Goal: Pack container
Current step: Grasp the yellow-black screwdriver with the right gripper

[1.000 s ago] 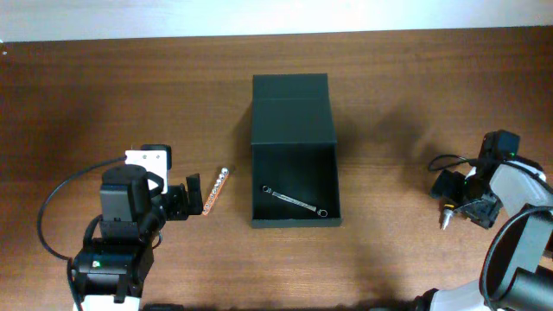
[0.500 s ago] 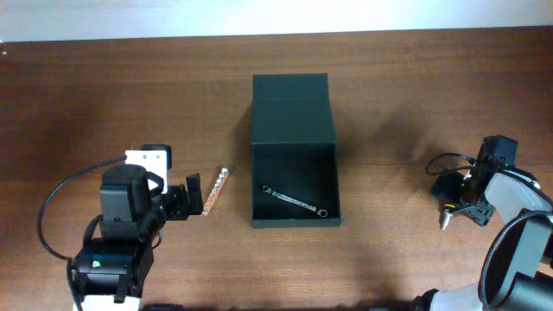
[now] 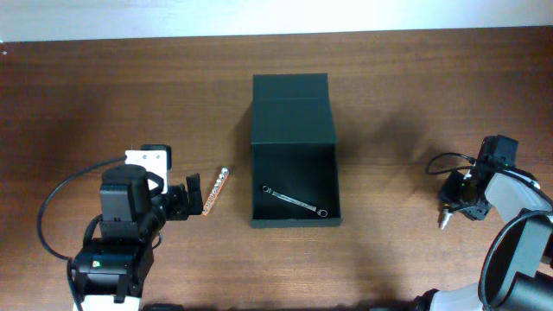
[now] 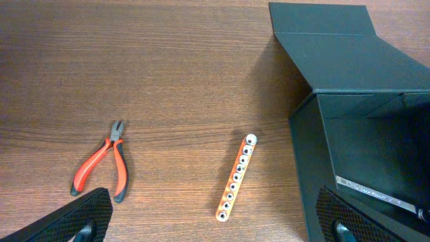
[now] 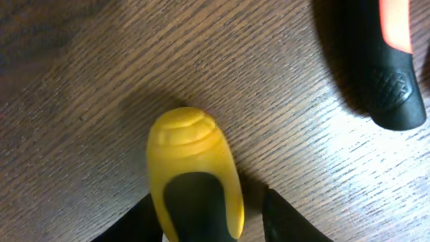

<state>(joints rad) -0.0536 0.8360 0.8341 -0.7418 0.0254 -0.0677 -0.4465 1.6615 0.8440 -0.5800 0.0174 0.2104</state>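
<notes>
The dark green container (image 3: 292, 121) lies open at mid-table with its flap lid laid back; a silver wrench (image 3: 295, 201) rests inside. My right gripper (image 3: 451, 206) is at the far right, low over a screwdriver. In the right wrist view its yellow and black handle (image 5: 191, 181) sits between the jaws of that gripper (image 5: 205, 215). The left finger is against the handle. A thin dark strip separates the right finger, so contact is unclear. My left gripper (image 3: 192, 197) stands open left of the container (image 4: 349, 60), nothing in it.
An orange socket rail (image 3: 216, 188) lies between my left gripper and the container. Red-handled pliers (image 4: 101, 165) lie left of the rail (image 4: 236, 176). A black and orange tool handle (image 5: 393, 87) lies close beside the screwdriver.
The right gripper's jaws have narrowed from wide open to close around the screwdriver handle, and the wrist shifted slightly. The left arm has not moved.
</notes>
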